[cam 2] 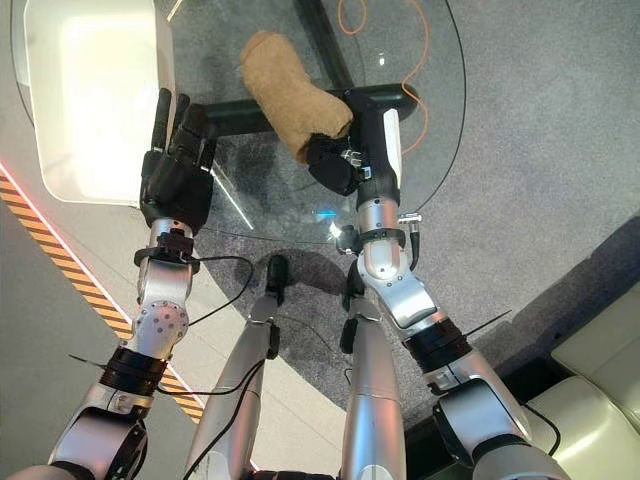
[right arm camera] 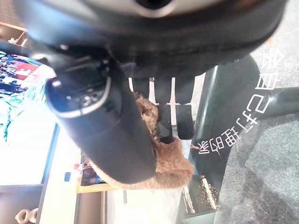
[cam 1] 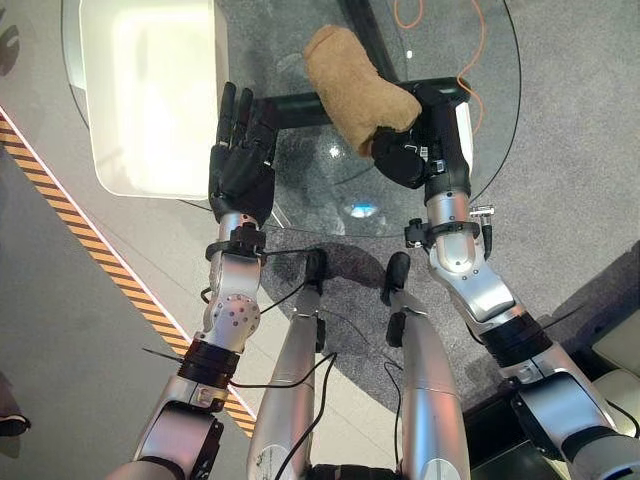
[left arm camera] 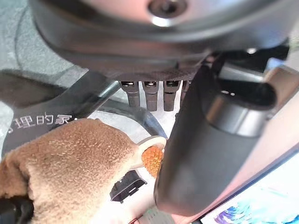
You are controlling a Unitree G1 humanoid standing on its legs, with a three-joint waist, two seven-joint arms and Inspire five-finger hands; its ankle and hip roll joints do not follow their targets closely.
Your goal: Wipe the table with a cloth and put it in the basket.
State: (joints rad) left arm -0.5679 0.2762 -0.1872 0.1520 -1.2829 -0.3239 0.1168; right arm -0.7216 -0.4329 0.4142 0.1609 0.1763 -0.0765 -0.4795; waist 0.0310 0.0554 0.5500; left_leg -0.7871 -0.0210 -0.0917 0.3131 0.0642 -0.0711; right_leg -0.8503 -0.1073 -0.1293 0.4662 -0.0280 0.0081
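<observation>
A brown fuzzy cloth (cam 1: 352,85) hangs bunched over the round glass table (cam 1: 500,150), near its middle. My right hand (cam 1: 420,140) grips the cloth's near end, its fingers and thumb (right arm camera: 107,135) curled round the fabric (right arm camera: 168,168). My left hand (cam 1: 243,150) hovers at the table's near left with fingers straight and nothing in it, a short way left of the cloth (left arm camera: 65,172). The white rectangular basket (cam 1: 150,90) stands at the table's left, just beyond the left hand.
The table's black base (cam 1: 300,105) shows through the glass. An orange cable (cam 1: 470,50) lies on the grey floor behind it. Yellow-black striped tape (cam 1: 100,260) runs across the floor at the left.
</observation>
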